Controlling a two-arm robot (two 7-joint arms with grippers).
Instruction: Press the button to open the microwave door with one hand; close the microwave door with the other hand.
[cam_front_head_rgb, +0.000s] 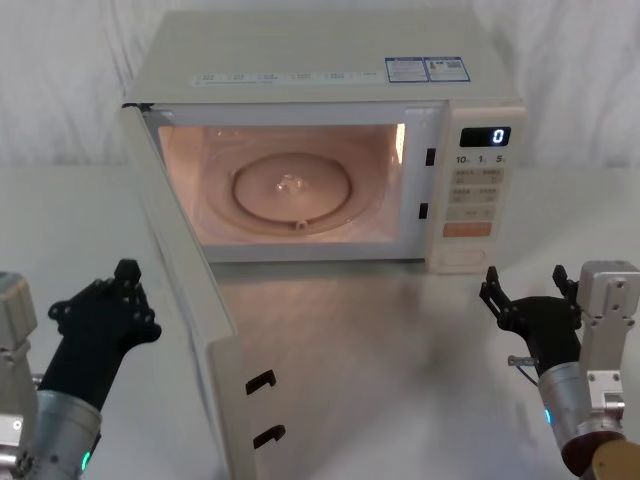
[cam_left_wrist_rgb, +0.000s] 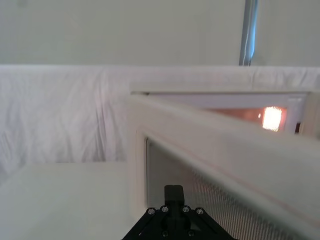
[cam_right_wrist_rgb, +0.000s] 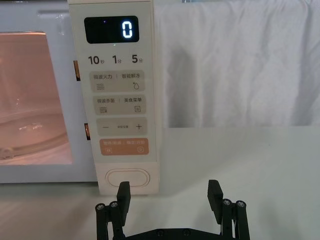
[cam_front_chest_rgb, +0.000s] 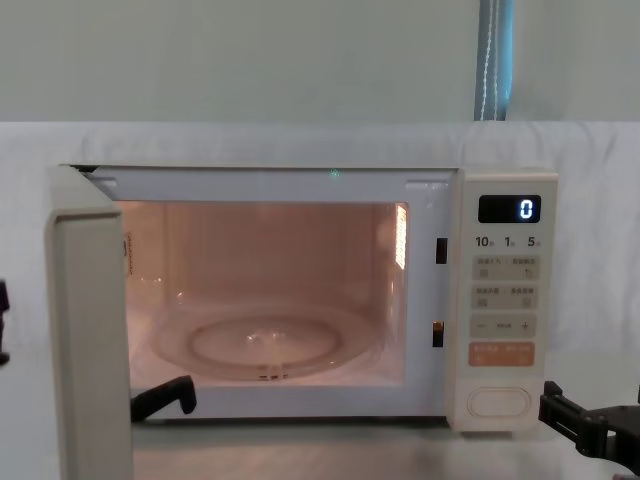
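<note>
The door (cam_front_head_rgb: 190, 300) is seen swung wide open on the left, so only closing is left; the open-fingered right gripper (cam_front_head_rgb: 527, 296) is held just before the button (cam_front_head_rgb: 462, 258), the left gripper (cam_front_head_rgb: 105, 312), fingers seemingly together, outside the door.

A round glass turntable (cam_front_head_rgb: 290, 188) lies on the floor of the lit microwave cavity (cam_front_chest_rgb: 265, 300). Right of that cavity, the digital display (cam_right_wrist_rgb: 111, 29) reads 0; below it sit small beige keys (cam_right_wrist_rgb: 118, 98) and an orange rectangular key (cam_right_wrist_rgb: 125, 146). A creased white cloth (cam_left_wrist_rgb: 60, 115) hangs behind, with what may be a blue pole (cam_front_chest_rgb: 492, 60) above it.
</note>
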